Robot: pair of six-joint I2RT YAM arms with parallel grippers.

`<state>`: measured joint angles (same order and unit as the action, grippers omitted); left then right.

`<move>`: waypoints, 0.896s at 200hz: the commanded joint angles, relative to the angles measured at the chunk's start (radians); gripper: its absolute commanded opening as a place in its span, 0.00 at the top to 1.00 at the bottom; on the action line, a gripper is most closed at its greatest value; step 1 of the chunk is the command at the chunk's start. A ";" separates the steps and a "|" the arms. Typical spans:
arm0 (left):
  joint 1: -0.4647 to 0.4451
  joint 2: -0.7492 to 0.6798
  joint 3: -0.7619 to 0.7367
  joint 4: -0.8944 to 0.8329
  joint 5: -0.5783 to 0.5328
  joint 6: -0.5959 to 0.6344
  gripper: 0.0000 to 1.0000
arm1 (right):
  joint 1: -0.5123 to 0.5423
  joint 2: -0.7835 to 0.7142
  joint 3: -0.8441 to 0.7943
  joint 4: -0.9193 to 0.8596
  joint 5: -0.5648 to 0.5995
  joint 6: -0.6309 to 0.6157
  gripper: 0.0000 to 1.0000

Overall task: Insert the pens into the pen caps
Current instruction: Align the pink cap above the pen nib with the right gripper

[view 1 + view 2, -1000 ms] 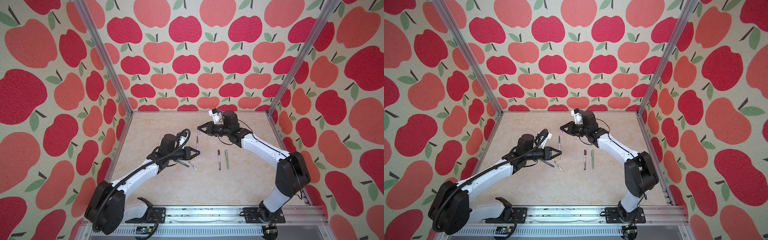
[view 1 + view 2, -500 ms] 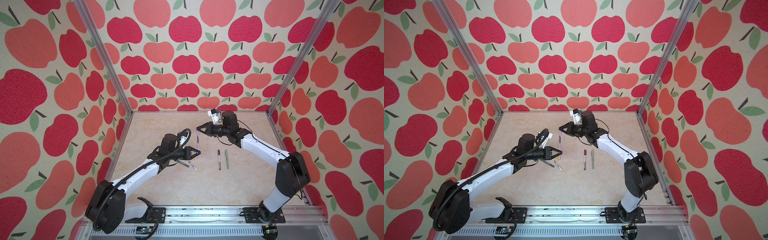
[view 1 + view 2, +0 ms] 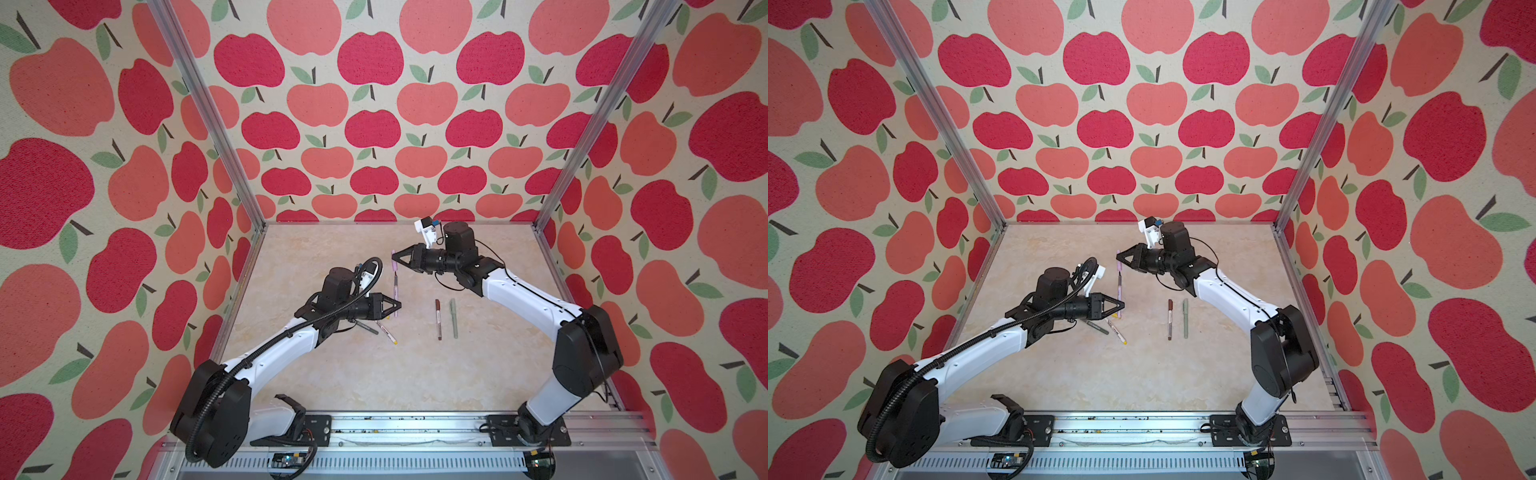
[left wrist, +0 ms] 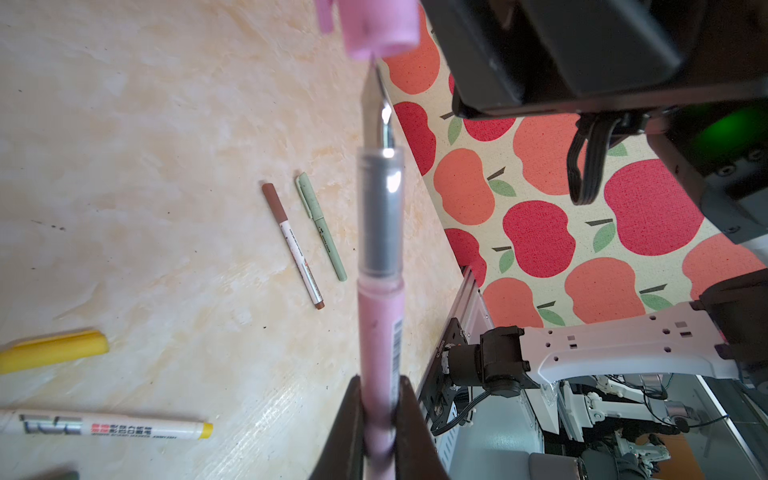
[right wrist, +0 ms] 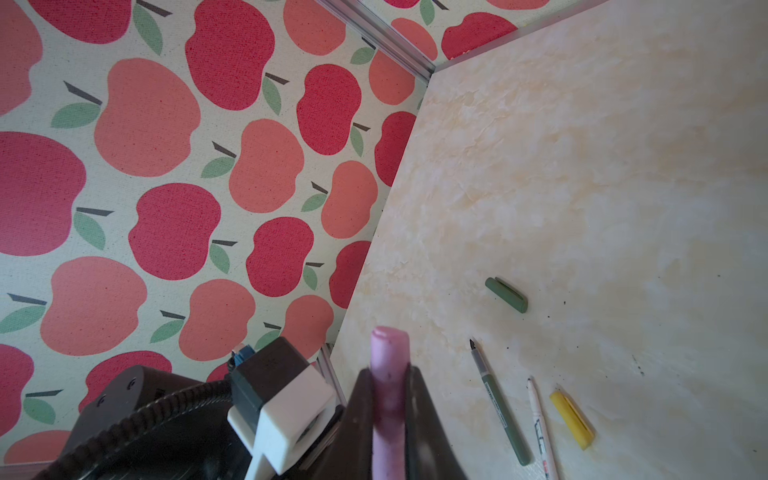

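While my left gripper (image 4: 379, 399) clamps the lilac-pink pen (image 4: 380, 324) and my right gripper (image 5: 388, 382) pinches the lilac-pink cap (image 4: 380, 29) | nib (image 4: 374, 95) just at the cap's mouth, straight ahead of the left gripper | I align both axes, then push slowly, no sideways load.

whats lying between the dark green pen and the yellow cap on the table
The white-and-yellow pen lies between the dark green pen and the yellow cap. The right wrist view shows it plainly.
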<state>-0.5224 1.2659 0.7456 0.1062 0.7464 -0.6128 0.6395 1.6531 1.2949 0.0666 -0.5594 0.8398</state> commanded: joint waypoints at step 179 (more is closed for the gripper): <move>-0.005 -0.010 0.026 -0.003 -0.005 0.015 1.00 | 0.013 -0.027 0.017 -0.061 0.040 -0.085 0.90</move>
<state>-0.5224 1.2659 0.7456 0.0895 0.7429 -0.6128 0.6479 1.6455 1.2953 0.0319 -0.5327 0.7826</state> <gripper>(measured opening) 0.137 0.137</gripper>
